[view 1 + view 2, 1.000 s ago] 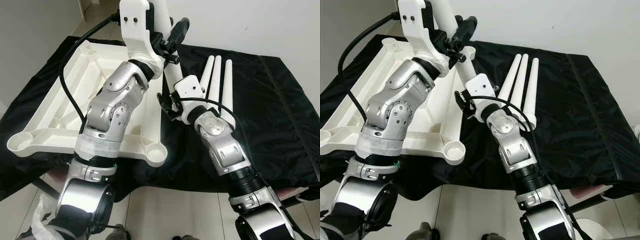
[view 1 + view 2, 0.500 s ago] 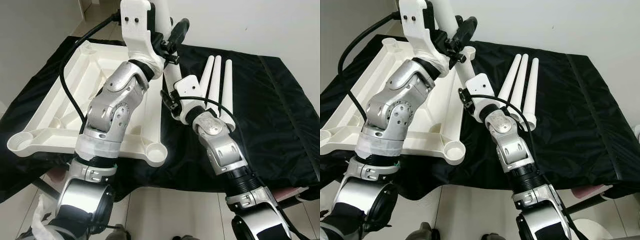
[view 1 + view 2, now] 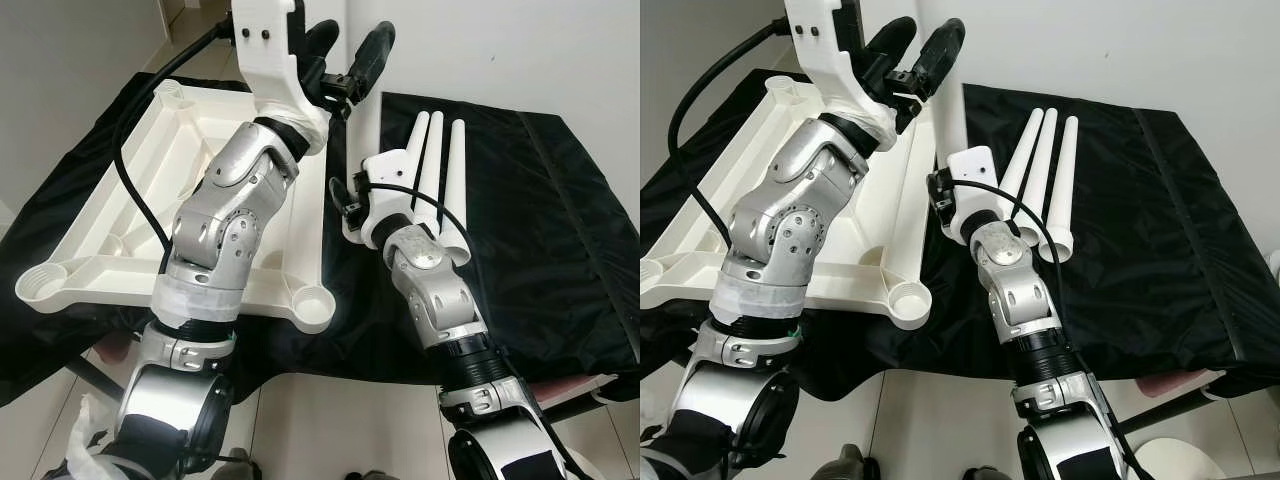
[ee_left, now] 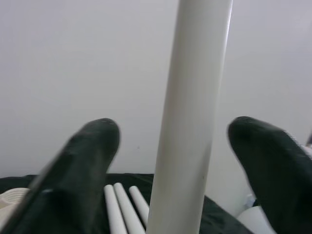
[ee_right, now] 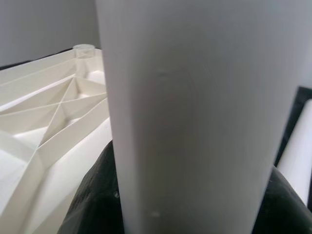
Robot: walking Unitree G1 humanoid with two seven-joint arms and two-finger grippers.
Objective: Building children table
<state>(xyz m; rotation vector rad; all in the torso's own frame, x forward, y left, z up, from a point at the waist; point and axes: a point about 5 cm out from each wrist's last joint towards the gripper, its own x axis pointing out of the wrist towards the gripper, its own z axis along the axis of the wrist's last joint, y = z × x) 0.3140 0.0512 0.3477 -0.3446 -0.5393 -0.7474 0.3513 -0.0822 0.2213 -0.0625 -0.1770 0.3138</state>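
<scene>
While the left arm hides much of the upturned white tabletop [image 3: 90,235] on the black cloth [image 3: 560,230], the left gripper [image 3: 346,52] stands with fingers spread, apart from the upright white leg [image 3: 950,105]. Right gripper [image 3: 962,185] grasps that leg low down, its fingers hidden. Three spare legs [image 3: 440,175] lie alongside.

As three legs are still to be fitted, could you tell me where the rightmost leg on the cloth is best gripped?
Take the rightmost leg on its narrow far half, from above, the pincer straddling the shaft: open black cloth lies on its right, and the gap to the middle leg widens toward the tips. The right pincer grips the upright leg.
</scene>
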